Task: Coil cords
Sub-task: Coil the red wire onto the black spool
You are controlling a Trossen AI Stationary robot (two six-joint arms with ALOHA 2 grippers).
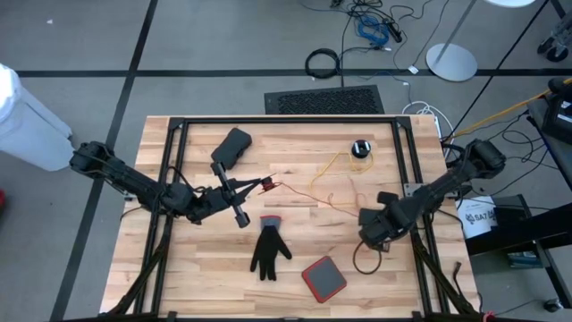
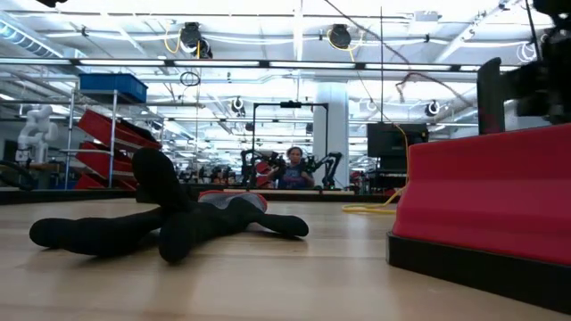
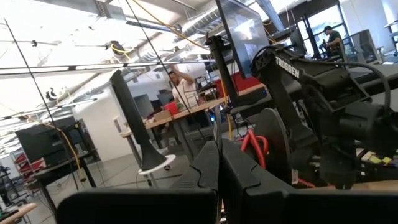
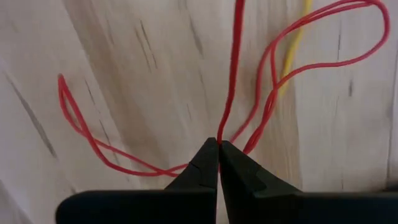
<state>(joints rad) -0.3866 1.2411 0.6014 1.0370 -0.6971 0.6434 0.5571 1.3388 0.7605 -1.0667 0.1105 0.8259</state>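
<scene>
Two thin cords, one red and one yellow, run across the middle of the table. The yellow one loops to a small black round puck toward the back, right of centre. My left gripper is left of centre, raised and shut at the red cord's small end piece. My right gripper is at the right, pointing down, shut on red strands. A yellow stretch passes beside them. My left gripper pinches the red cord's end piece between its two fingertips, coming nearly level from the table's left. The cord trails from there toward the right. My right gripper pinches more than one red strand between its fingertips, from above, pointing down. Slack red loops spread out over the wood on both sides.
A black glove lies near the front centre, and a dark grey square block with a red rim lies to its right. A black object sits at the far left. A black metal frame borders the table.
</scene>
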